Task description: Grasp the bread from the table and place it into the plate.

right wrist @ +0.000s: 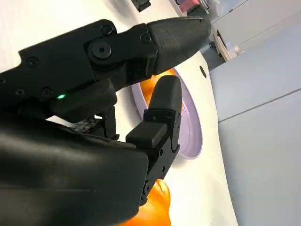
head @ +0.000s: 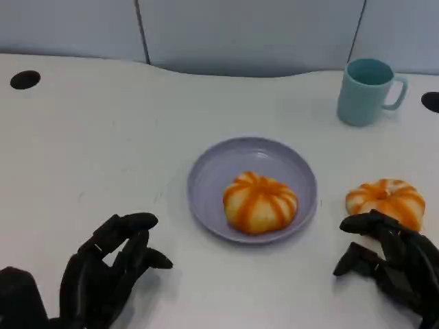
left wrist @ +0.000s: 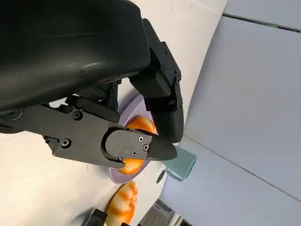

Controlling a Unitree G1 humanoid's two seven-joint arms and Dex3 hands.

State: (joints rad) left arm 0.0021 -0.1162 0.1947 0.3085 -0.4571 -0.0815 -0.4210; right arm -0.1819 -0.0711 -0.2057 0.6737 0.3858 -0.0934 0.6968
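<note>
While one bun (head: 260, 202) lies in the plate (head: 206, 179) at the middle of the desk (head: 103, 130), the head view shows a second bun (head: 385, 200) on the desk just beyond the right hand (head: 387, 259), whose fingers are apart and empty. The left hand (head: 103, 271) hovers near the plate, fingers spread, holding nothing. A mug (head: 365, 91) stands further back.

In the left wrist view, black fingers (left wrist: 136, 146) cross the plate (left wrist: 117, 175) and the bun on it.

In the right wrist view, parted fingers (right wrist: 162, 108) reach over the plate (right wrist: 190, 132).
</note>
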